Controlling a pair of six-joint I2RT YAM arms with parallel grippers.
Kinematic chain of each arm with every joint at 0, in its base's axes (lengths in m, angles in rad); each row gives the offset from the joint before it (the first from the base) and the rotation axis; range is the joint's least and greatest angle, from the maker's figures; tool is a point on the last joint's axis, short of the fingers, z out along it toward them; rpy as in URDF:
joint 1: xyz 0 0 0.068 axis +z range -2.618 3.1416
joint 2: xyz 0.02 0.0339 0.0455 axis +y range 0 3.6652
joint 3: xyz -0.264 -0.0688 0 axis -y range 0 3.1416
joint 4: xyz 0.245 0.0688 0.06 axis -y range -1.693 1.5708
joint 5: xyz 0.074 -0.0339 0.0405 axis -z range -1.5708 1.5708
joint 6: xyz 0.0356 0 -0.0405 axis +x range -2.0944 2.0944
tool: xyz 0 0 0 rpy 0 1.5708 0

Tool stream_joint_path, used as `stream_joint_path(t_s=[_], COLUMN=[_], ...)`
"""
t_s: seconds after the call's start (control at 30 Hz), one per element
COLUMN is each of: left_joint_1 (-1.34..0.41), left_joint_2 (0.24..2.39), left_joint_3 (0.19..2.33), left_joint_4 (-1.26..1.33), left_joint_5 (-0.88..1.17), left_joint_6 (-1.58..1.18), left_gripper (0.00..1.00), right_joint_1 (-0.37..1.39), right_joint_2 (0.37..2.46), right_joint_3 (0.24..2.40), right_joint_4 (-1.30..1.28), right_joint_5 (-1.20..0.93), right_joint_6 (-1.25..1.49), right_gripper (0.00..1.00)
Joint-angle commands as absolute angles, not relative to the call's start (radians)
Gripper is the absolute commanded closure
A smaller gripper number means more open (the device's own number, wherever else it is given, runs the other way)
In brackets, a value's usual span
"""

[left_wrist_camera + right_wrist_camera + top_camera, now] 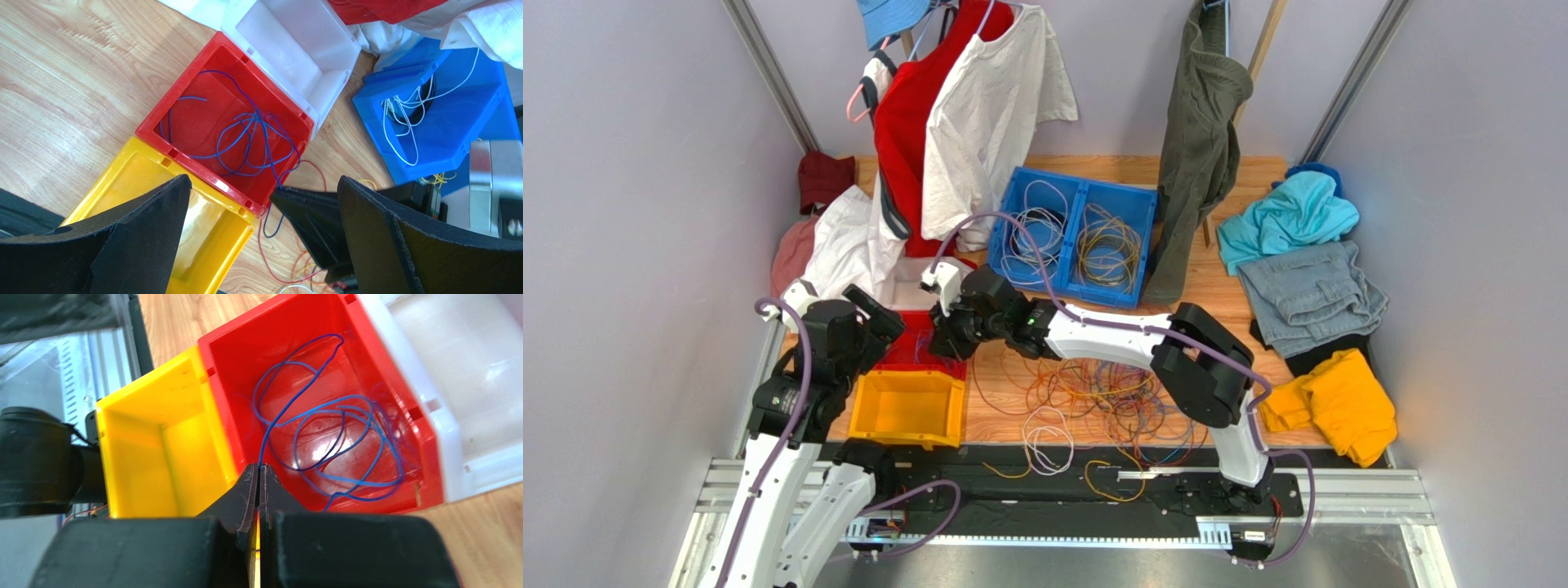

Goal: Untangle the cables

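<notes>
A blue cable (334, 406), looped in the red bin (245, 361) near the worktop's (1216, 304) left edge, is pinched by the closed right jaws, the left jaws are held wide open, and the other cables (1100, 392) are seen tangled by the front edge.

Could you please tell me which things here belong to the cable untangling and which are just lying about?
Job: cable tangle, blue cable pinched by right gripper, red bin, yellow bin, white bin, blue bin.
Lying about: white T-shirt, jeans, yellow garment, teal garment.
</notes>
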State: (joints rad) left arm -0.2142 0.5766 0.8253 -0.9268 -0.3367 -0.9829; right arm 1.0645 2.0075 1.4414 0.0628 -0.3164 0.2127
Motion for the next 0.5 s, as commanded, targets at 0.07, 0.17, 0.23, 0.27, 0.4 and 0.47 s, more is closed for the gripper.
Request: stream_joint_path(t_s=[0.07,0.17,0.23,0.27,0.4,0.47], left_joint_1=[-0.209,-0.209,-0.209,-0.209,-0.209,-0.209], left_joint_2=[0.555,0.537,0.529,0.519,0.505,0.499], left_joint_3=[0.845,0.853,0.856,0.857,0.850,0.844], left_joint_4=[-0.945,-0.954,-0.954,-0.953,-0.951,-0.951], left_joint_5=[-0.370,-0.367,-0.359,-0.351,-0.336,-0.337], left_joint_6=[-0.985,-0.989,-0.994,-0.999,-1.006,-1.006], left_gripper=[0.02,0.02,0.02,0.02,0.02,0.02], right_joint_1=[1.039,1.032,1.029,1.029,1.028,1.029], right_joint_2=[2.083,2.112,2.135,2.143,2.183,2.200], right_joint_3=[1.609,1.660,1.690,1.700,1.736,1.750], right_joint_4=[0.008,0.018,0.028,0.034,0.058,0.077], right_joint_5=[-0.305,-0.308,-0.318,-0.321,-0.336,-0.339], right_joint_6=[0.156,0.146,0.143,0.140,0.133,0.133], right_gripper=[1.00,1.00,1.00,1.00,1.00,1.00])
